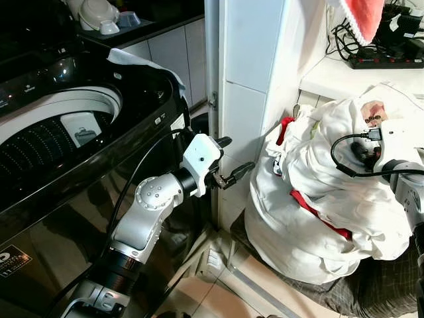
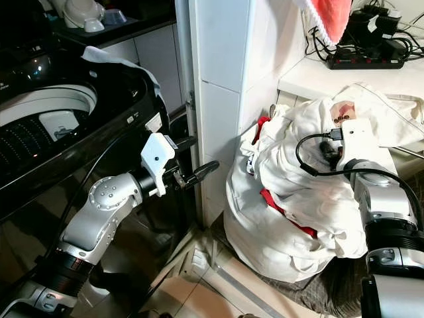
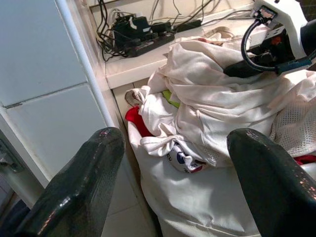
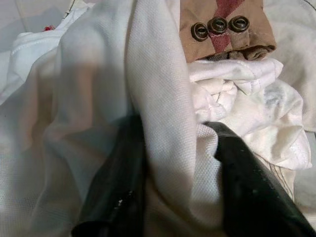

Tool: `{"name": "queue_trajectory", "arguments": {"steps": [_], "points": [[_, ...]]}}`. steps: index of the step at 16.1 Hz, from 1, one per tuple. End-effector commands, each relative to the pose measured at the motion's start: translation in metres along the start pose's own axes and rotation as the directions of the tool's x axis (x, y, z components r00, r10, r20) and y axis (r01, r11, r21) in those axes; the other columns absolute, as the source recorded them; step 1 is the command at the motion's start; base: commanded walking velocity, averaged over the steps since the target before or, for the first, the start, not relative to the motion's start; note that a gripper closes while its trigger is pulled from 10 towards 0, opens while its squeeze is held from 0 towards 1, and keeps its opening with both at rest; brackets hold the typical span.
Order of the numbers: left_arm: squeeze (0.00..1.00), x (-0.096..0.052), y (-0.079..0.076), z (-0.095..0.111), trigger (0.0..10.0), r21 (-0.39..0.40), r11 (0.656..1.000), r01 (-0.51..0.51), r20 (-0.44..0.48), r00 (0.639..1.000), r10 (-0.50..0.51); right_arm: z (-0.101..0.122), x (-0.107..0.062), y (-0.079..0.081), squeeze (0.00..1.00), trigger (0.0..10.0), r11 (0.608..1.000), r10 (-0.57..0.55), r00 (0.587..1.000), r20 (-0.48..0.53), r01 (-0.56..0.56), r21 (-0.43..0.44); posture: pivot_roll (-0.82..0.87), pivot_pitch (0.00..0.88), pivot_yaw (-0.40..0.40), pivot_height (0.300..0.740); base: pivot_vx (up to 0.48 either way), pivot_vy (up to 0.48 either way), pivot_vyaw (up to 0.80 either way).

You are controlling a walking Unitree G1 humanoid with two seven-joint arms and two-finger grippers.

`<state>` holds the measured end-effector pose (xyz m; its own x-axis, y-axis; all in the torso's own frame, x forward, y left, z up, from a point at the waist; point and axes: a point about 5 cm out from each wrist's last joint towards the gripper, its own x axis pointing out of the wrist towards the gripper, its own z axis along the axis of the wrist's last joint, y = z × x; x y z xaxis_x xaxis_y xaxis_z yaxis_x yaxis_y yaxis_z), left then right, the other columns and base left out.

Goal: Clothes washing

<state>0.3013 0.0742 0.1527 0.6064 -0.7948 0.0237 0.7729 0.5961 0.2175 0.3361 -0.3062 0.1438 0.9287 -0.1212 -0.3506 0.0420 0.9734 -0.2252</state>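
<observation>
Your left gripper (image 1: 230, 163) is raised between the black top-loading washing machine (image 1: 79, 152) and the white tiled pillar (image 1: 248, 79), fingers spread wide and holding nothing. Your right gripper (image 4: 173, 197) is pressed into the heap of white laundry (image 1: 311, 199) beside the pillar, its fingers (image 4: 118, 192) pinching a fold of white mesh fabric (image 4: 158, 123).

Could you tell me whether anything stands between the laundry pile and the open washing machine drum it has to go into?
Yes. The white tiled pillar stands between the laundry pile and the washing machine drum, and the left gripper hangs open in the gap beside it. The right gripper has its fingers around a fold of white cloth in the pile.
</observation>
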Motion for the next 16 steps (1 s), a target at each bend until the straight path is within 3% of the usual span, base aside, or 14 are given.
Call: {"name": "queue_trajectory", "arguments": {"steps": [1,6,9,11,12,13,14,16], "points": [[0.00,-0.002,0.003,0.003,10.0,0.015,1.000,-0.009,0.004,1.000,0.009,0.005,0.000,0.001,0.00,0.0,1.000,0.002,1.000,0.017,-0.003,0.005,0.00,0.000,0.068,0.740,0.000,0.000,0.00],[0.00,-0.002,0.005,0.004,10.0,0.018,1.000,-0.021,0.008,1.000,0.020,0.019,-0.004,-0.004,0.00,0.0,1.000,-0.015,0.997,0.072,0.015,-0.004,0.00,0.000,0.068,0.740,0.000,0.000,0.00],[0.00,-0.003,0.011,0.007,10.0,0.036,0.998,-0.060,0.029,0.998,0.059,0.057,-0.015,-0.010,0.00,0.0,0.999,-0.014,0.980,0.200,0.023,-0.041,0.00,0.000,0.068,0.740,0.000,0.000,0.00],[0.00,-0.003,0.015,0.010,10.0,0.048,0.995,-0.088,0.046,0.995,0.086,0.091,-0.027,-0.013,0.00,0.0,1.000,-0.014,0.945,0.326,0.021,-0.018,0.00,0.000,0.068,0.740,0.000,0.000,0.00],[0.00,-0.004,0.017,0.012,10.0,0.051,0.993,-0.105,0.056,0.993,0.102,0.111,-0.035,-0.015,0.00,0.0,1.000,-0.016,0.914,0.406,0.005,0.028,0.00,0.000,0.070,0.740,0.000,0.000,0.00],[0.00,-0.004,0.020,0.015,10.0,0.055,0.991,-0.124,0.071,0.990,0.120,0.146,-0.052,-0.017,0.00,0.0,0.997,0.009,0.836,0.549,-0.051,0.061,0.00,0.000,0.071,0.740,0.000,0.000,0.00],[0.00,-0.004,0.022,0.016,10.0,0.059,0.990,-0.130,0.075,0.989,0.126,0.166,-0.064,-0.016,0.00,0.0,0.993,0.028,0.786,0.618,-0.095,0.075,0.00,0.000,0.071,0.740,0.000,0.000,0.00],[0.00,-0.003,0.025,0.020,10.0,0.074,0.987,-0.144,0.096,0.986,0.137,0.203,-0.093,-0.009,0.00,0.0,0.974,0.121,0.653,0.748,-0.223,0.037,-0.01,0.000,0.071,0.740,0.000,0.000,0.00]]}}
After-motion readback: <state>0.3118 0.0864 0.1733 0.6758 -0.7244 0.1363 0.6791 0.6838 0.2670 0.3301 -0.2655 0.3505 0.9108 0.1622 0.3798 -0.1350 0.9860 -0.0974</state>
